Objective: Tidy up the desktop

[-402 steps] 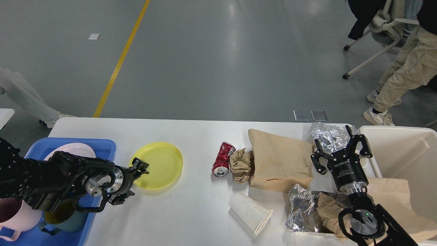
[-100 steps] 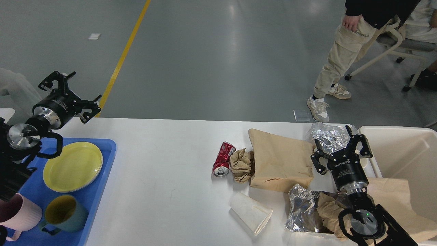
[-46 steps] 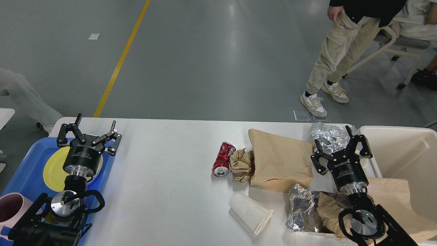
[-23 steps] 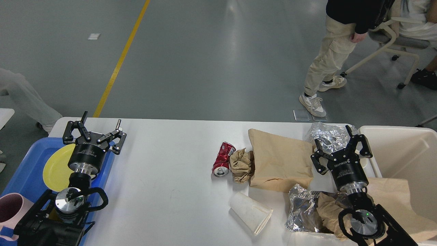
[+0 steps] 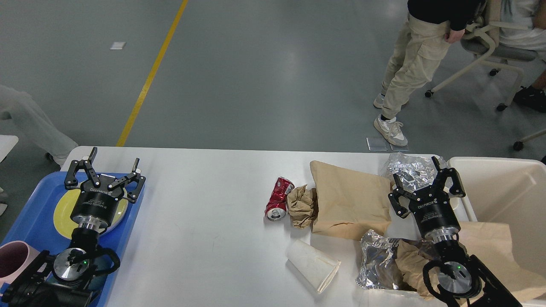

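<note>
At the far left a pink mug (image 5: pixel 13 261) is sitting in the blue tray (image 5: pixel 32 204), which is lying on the left end of the tabletop (image 5: pixel 204 200). The left gripper (image 5: pixel 102 171) is hovering over the tray with its fingers spread wide and grasping nothing, partly covering the yellow plate (image 5: pixel 64 209) that is resting inside. The middle of the white tabletop is showing bare surface. Right of centre, a crushed red can (image 5: pixel 278 198) is lying on its side, touching a crumpled brown paper wad (image 5: pixel 302 205), which is leaning against a flat brown paper bag (image 5: pixel 349 200). A flattened white paper cup (image 5: pixel 312 265) is lying nearer the front edge. The right gripper (image 5: pixel 424 179) is hanging released, its fingers apart and empty, in front of a crumpled foil sheet (image 5: pixel 409 168), while another foil wrapper (image 5: pixel 377 264) is lying beside its arm. The cream bin (image 5: pixel 503 192) is standing at the right end, with brown paper draping over its near wall.
</note>
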Action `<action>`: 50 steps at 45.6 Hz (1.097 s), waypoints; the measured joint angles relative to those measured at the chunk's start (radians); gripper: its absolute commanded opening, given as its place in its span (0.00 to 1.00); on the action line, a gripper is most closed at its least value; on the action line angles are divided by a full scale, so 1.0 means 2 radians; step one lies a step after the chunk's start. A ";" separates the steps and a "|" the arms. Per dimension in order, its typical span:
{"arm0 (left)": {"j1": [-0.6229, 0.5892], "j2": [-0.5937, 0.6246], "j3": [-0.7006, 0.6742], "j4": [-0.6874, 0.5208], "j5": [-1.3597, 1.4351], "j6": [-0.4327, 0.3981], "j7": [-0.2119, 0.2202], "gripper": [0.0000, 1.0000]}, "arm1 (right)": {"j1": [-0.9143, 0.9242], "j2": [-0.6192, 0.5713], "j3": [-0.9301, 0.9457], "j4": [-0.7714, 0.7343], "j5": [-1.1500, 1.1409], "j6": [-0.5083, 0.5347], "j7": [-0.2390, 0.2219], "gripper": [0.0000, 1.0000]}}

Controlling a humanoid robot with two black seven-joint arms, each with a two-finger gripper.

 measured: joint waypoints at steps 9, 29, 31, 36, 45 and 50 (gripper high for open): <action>-0.001 -0.003 0.000 0.001 0.001 0.000 -0.001 0.96 | 0.000 0.000 0.000 0.000 0.000 0.000 0.000 1.00; -0.001 -0.001 0.001 0.001 -0.001 -0.002 0.002 0.96 | -0.001 0.000 0.000 0.001 0.000 0.000 0.000 1.00; -0.001 -0.001 0.001 0.001 -0.001 -0.002 0.002 0.96 | -0.001 0.000 0.000 0.001 0.000 0.000 0.000 1.00; -0.001 0.000 0.001 0.001 -0.001 -0.002 0.002 0.96 | -0.001 0.000 0.000 0.001 0.000 0.000 0.000 1.00; -0.001 0.000 0.001 0.001 -0.001 -0.002 0.002 0.97 | -0.001 0.000 0.000 0.001 0.000 0.000 0.000 1.00; -0.001 0.000 0.001 0.001 -0.001 -0.002 0.002 0.96 | -0.001 0.000 0.000 0.001 0.000 0.000 0.000 1.00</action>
